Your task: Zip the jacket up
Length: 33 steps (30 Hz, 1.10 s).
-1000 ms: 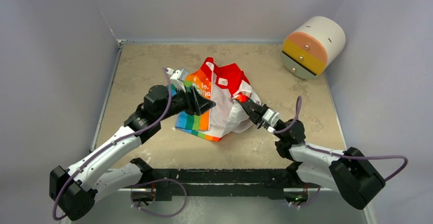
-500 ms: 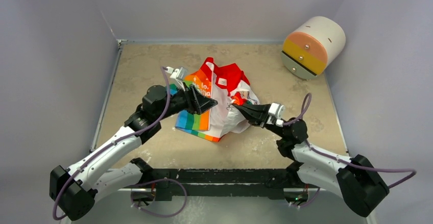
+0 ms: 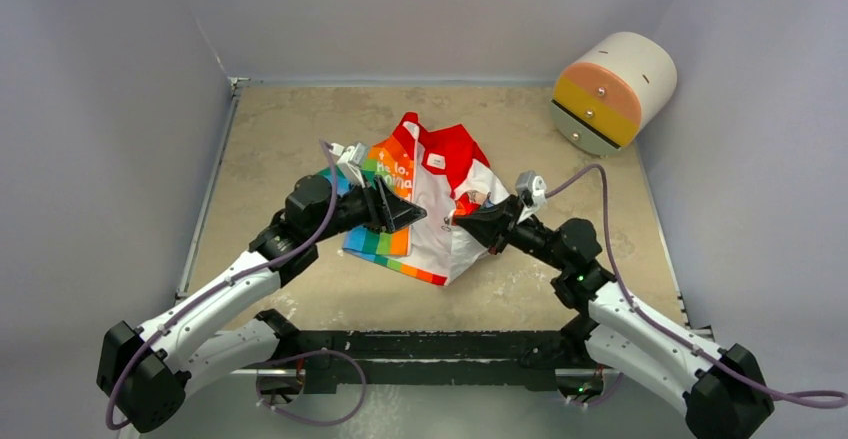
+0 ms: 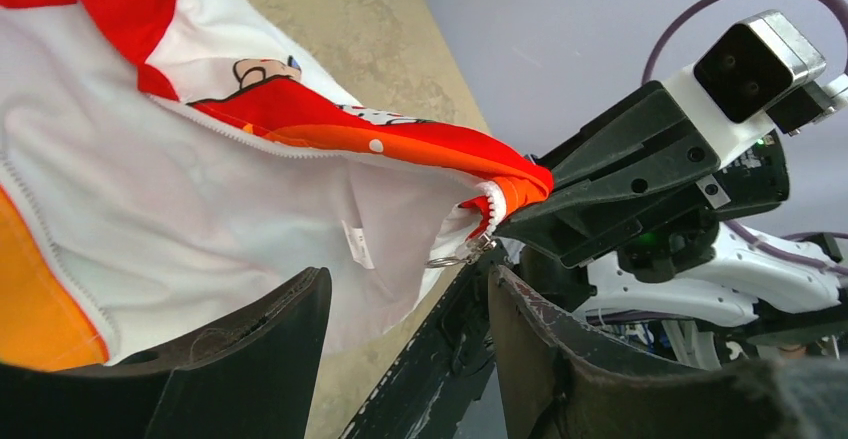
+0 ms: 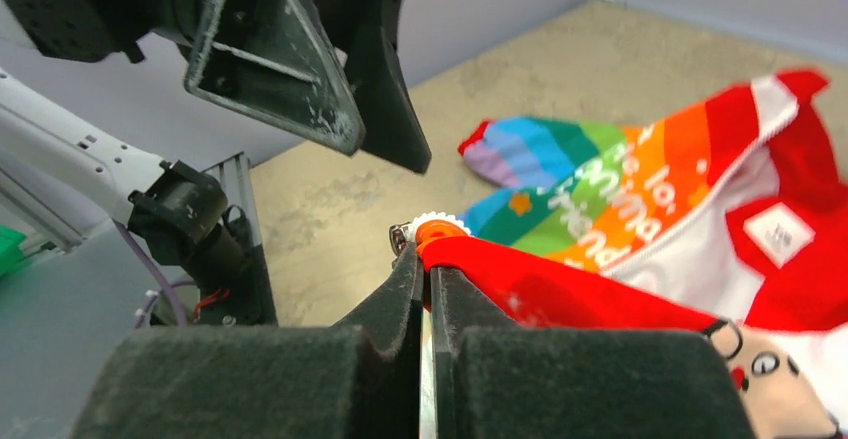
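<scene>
Rolled over and slightly nearer its base than a second ago, the right claw [image 3: 462,221] pinches the jacket [image 3: 440,174] by its zipper end, mid-counter [image 3: 280,129]. Left claw [image 3: 400,209] gapes half-wide, empty, just short of the slider [image 4: 462,252]. All zipping apparently remains. One jacket, two claws, one drum [image 3: 612,92] far right.

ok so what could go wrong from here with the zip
1. The right gripper pinches only a thin corner of the jacket edge, so a tug might pull it free.
2. The zipper pull is small and dangles right beside those closed tips; the open left gripper could miss it or bump into the right gripper.
</scene>
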{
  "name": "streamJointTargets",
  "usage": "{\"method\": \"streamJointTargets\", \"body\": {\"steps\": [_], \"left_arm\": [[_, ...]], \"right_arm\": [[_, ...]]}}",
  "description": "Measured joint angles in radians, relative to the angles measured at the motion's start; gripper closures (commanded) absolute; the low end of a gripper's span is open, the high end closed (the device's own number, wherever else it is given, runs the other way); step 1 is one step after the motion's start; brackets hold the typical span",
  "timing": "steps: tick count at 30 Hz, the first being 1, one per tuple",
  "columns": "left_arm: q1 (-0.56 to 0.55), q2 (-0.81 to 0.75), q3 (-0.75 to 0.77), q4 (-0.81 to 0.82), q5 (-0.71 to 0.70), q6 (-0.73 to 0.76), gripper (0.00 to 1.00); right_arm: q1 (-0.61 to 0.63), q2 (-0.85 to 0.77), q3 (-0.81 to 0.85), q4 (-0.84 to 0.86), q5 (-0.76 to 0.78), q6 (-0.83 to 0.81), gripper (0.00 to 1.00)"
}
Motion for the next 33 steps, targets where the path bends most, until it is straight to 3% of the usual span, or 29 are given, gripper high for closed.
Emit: {"method": "streamJointTargets", "body": {"steps": [5,14,33], "left_arm": [[0.000,0.009,-0.015,-0.035,-0.049,0.007,0.40],[-0.016,0.134,-0.072,-0.021,-0.087,-0.023,0.39],[-0.180,0.339,-0.156,0.576,0.081,-0.337,0.44]], "right_arm": [[0.000,-0.059,-0.005,-0.173,0.049,0.057,1.00],[0.000,-0.185,-0.069,-0.302,0.082,0.114,1.00],[0.000,-0.287,-0.078,-0.460,-0.005,0.202,1.00]]}}
